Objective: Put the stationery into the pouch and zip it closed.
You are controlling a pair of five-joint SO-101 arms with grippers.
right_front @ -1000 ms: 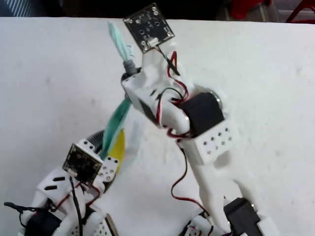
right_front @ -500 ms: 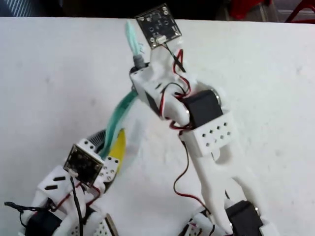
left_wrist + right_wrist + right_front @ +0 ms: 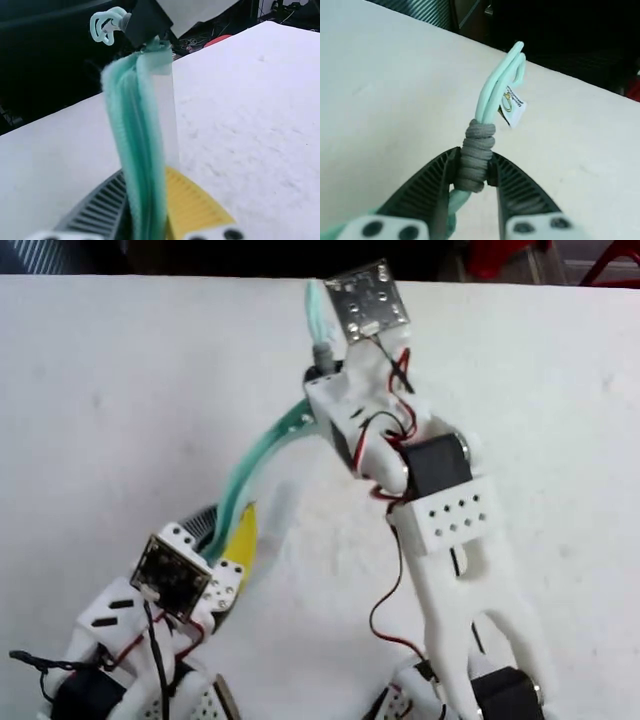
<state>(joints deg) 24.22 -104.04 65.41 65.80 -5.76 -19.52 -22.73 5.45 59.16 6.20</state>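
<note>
Teal pouch is off the table, strung as a thin curved band between the two grippers, edge-on in the left wrist view. Left gripper, near side of the table, has its grey and yellow jaws pressed onto one end of it. Right gripper, far side, has its black jaws pinching the zipper pull, a grey cord wrap with a mint loop and a small paper tag sticking out past the tips. No stationery to be seen; can't tell if it's inside. Judged step: the zipping, with left anchoring and right on the pull. How far the zip has run can't be told. Next move likely needs the right arm to draw the pull along the zip line while left holds firm, keeping the fabric taut so the slider doesn't snag. White table under it all. Dark room behind, something red past the far edge.
</note>
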